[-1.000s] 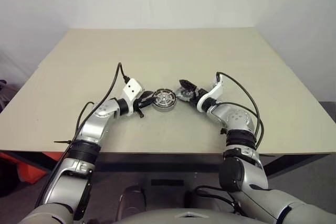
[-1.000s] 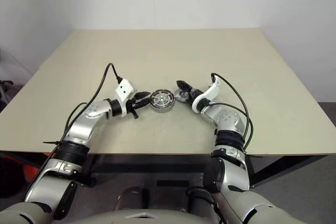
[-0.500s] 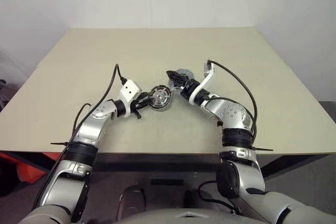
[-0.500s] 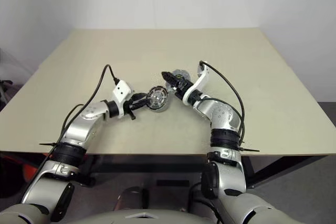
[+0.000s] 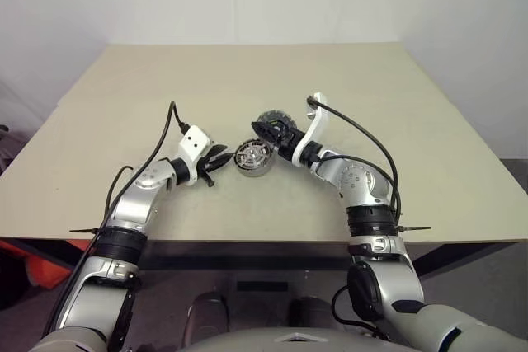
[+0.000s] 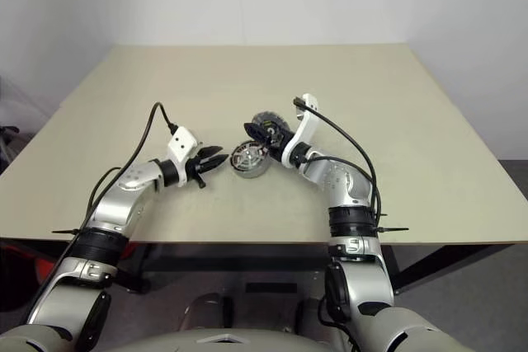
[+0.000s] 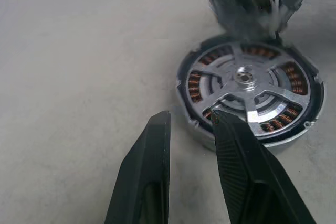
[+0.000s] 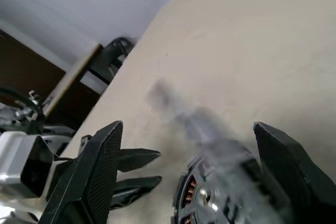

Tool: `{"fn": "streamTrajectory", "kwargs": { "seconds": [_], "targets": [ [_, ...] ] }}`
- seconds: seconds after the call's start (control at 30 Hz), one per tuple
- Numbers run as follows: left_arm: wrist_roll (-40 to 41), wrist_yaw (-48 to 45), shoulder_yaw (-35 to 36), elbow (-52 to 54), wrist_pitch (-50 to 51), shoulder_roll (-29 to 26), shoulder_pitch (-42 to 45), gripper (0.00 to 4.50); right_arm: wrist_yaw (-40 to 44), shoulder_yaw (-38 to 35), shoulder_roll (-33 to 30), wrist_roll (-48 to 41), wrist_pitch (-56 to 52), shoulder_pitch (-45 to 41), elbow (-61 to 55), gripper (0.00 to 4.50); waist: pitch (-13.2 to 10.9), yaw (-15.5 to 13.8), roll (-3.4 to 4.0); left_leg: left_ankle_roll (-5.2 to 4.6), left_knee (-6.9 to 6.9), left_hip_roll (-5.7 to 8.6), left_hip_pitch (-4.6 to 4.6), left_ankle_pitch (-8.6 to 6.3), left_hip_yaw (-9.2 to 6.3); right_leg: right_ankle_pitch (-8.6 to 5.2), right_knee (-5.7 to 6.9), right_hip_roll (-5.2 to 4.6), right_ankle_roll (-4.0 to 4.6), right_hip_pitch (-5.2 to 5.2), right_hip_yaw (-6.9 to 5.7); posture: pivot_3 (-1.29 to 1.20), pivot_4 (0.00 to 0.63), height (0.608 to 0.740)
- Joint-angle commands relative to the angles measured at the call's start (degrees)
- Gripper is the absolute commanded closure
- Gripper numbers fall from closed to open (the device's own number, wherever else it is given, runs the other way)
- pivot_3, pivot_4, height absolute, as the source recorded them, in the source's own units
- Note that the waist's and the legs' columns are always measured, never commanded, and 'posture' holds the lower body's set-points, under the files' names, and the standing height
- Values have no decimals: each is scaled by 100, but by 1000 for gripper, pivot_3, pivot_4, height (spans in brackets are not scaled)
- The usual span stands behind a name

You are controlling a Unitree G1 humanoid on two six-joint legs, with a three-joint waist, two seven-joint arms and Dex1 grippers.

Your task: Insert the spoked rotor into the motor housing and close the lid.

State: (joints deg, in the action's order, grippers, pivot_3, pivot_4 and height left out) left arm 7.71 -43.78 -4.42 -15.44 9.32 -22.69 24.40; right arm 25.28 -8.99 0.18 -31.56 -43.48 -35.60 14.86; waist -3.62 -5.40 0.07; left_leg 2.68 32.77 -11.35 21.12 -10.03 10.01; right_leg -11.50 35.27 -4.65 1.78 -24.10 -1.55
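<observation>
The motor housing [image 7: 197, 85], a round disc with copper windings, lies flat on the table near its middle [image 5: 252, 157]. The spoked rotor [image 7: 253, 113] sits inside it, its silver spokes over the windings. My left gripper [image 5: 220, 157] is just left of the housing, a small gap from its rim. Its fingers [image 7: 157, 145] are slightly open with nothing between them. My right gripper [image 5: 272, 128] is shut on the grey notched lid [image 6: 266, 122]. It holds the lid tilted in the air, just above the housing's far right edge. The lid shows blurred between the right fingers [image 8: 226, 156].
The beige table [image 5: 371, 80] stretches wide on all sides of the parts, with a white wall behind it. The table's front edge runs close below both forearms. Black cables loop up from each wrist.
My right gripper lifted the lid off the table and carried it left, rolling the wrist, to just above the housing. My left gripper drew back left, away from the housing's rim.
</observation>
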Motion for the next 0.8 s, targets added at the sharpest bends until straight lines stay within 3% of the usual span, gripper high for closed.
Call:
{"fn": "streamTrajectory", "kwargs": {
  "seconds": [0.03,0.43,0.8],
  "targets": [
    [71,40,116,306,28,-63,24,3168,132,179,33,59,292,-56,-138,27,0,-1,0,0,0,-4,0,0,0,0,0,5,0,0,0,0,0,740],
    [82,76,171,292,64,-122,21,3168,208,322,-49,62,321,-53,-157,27,0,-2,0,2,3,-21,0,1,0,0,0,23,7,0,1,0,0,740],
    [59,92,174,215,30,-113,83,3168,725,621,-414,-327,-396,101,-1083,27,0,-8,0,2,7,-30,-1,1,0,1,0,32,10,1,1,0,0,740]
  ]
}}
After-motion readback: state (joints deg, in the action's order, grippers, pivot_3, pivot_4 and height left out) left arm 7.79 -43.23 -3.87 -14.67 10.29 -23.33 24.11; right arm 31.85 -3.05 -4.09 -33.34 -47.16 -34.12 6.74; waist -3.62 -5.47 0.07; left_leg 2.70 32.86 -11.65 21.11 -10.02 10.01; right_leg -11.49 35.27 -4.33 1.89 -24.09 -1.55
